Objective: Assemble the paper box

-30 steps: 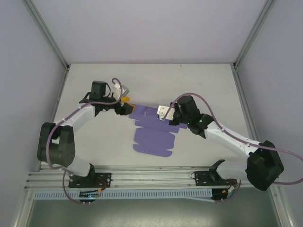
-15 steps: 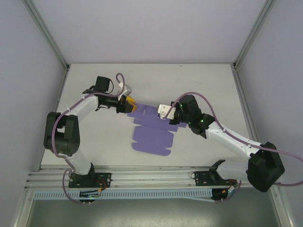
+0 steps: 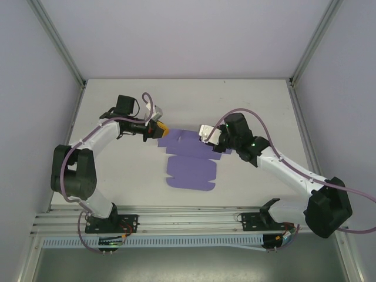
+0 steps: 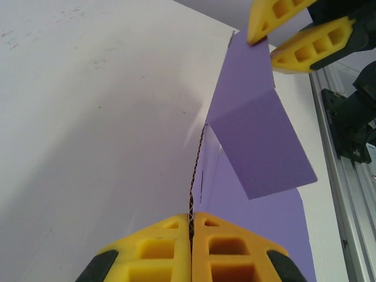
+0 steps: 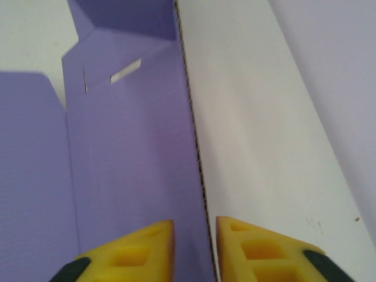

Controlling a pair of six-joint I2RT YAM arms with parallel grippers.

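Top view, table (image 3: pixel 258 106): white, with grey walls on three sides and a metal rail (image 3: pixel 188 218) along its near edge.
Top view, paper box (image 3: pixel 189 167): an unfolded lavender die-cut sheet held up above mid-table. Its widest panel points toward the near edge and its narrow far strip runs left to right between the two claws.
Top view, left gripper (image 3: pixel 160 130): at the left end of the sheet's far strip, reaching in from the table's left side.
Top view, right gripper (image 3: pixel 207 133): at the right end of the same strip, reaching in from the right.

Left wrist view, left gripper (image 4: pixel 192 235): the yellow fingers are pressed together on the corrugated edge of the sheet, which is pinched between them.
Left wrist view, paper box (image 4: pixel 258 147): one flap is bent along a crease, out of line with the rest of the sheet. The bare table (image 4: pixel 88 117) is beside it.
Left wrist view, right gripper (image 4: pixel 276 42): at the far corner of the flap, with a narrow gap between its two yellow fingers.

Right wrist view, right gripper (image 5: pixel 195 241): the fingers stand slightly apart. The sheet's edge runs through the gap, and neither finger presses on it.
Right wrist view, paper box (image 5: pixel 129 147): it is held up off the table (image 5: pixel 252 117), with a small slot and a folded end flap at its far end.
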